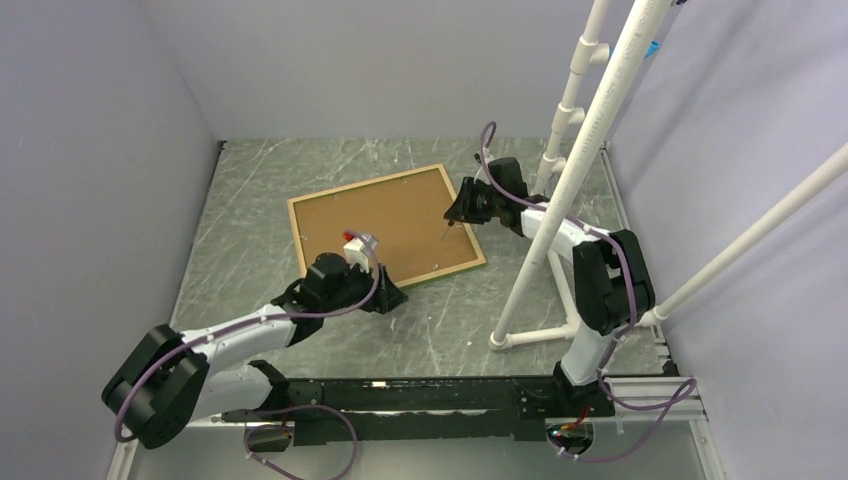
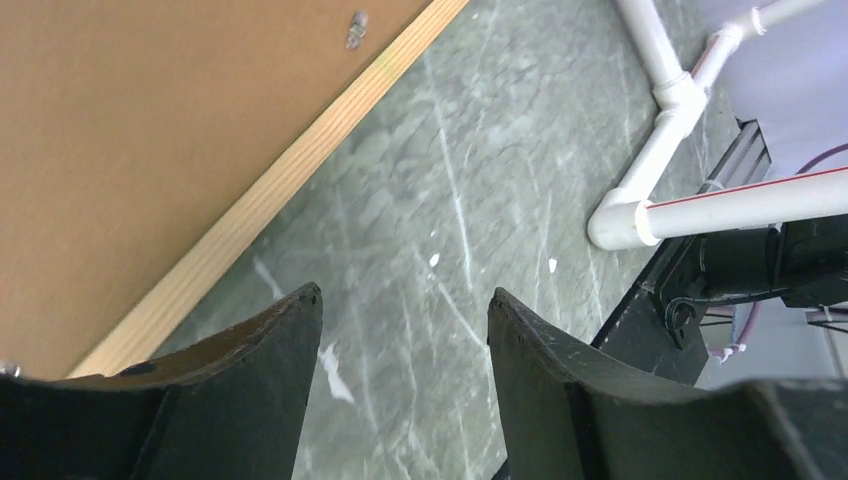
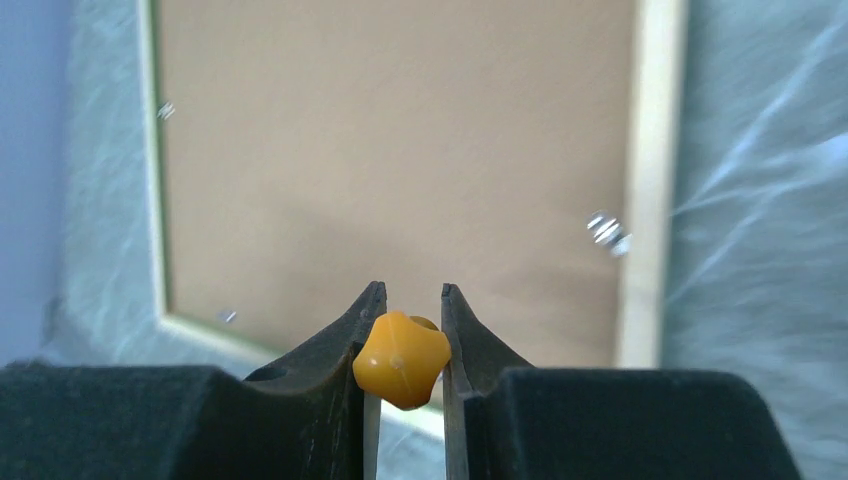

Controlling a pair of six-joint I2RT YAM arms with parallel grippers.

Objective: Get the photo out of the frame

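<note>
The frame (image 1: 441, 271) lies face down on the marble table, its light wood rim (image 2: 270, 195) around the brown backing board (image 1: 385, 225). The photo is hidden under that board. My left gripper (image 1: 386, 296) stands open just off the frame's near edge, with only bare table between its fingers (image 2: 275, 345). My right gripper (image 1: 458, 210) hovers over the frame's right corner, shut on an orange-handled tool (image 3: 402, 358). In the top view the tool's thin shaft (image 1: 444, 235) points down at the board. Small metal tabs (image 3: 607, 230) sit along the rim (image 3: 650, 150).
A white PVC pipe stand (image 1: 575, 165) rises to the right of the frame, its foot (image 1: 530, 335) on the table near the right arm. A black rail (image 1: 420, 395) runs along the near edge. Grey walls close in the left, back and right.
</note>
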